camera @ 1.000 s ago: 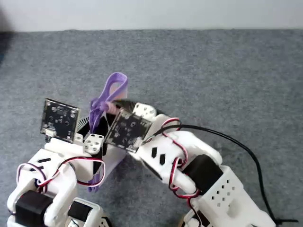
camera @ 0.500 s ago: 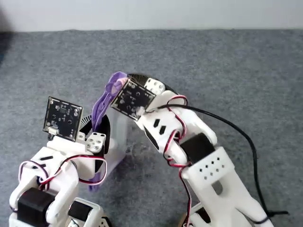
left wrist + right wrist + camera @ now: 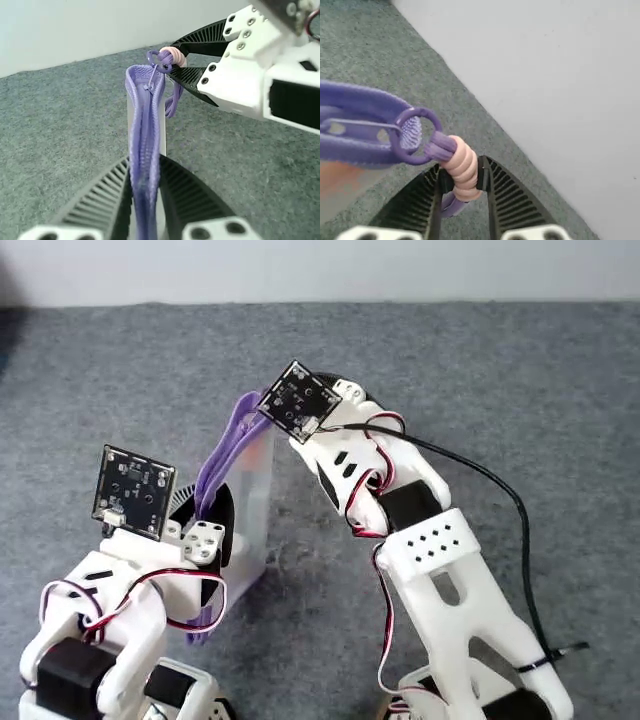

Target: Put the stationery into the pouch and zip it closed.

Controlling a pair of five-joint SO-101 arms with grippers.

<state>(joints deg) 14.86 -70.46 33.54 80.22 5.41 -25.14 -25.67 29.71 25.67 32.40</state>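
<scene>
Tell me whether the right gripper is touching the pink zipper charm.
Touching. The right wrist view shows the right gripper clamped on the pink zipper charm, jaws pressing both its sides.

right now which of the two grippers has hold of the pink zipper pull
The right gripper: it is shut on the pink beaded pull at the end of the pouch. The left gripper pinches its purple zipper edge instead.

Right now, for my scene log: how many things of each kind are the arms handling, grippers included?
Pouch: 1
Pink zip pull: 1
Grippers: 2 (left gripper, right gripper)
Total: 4
</scene>
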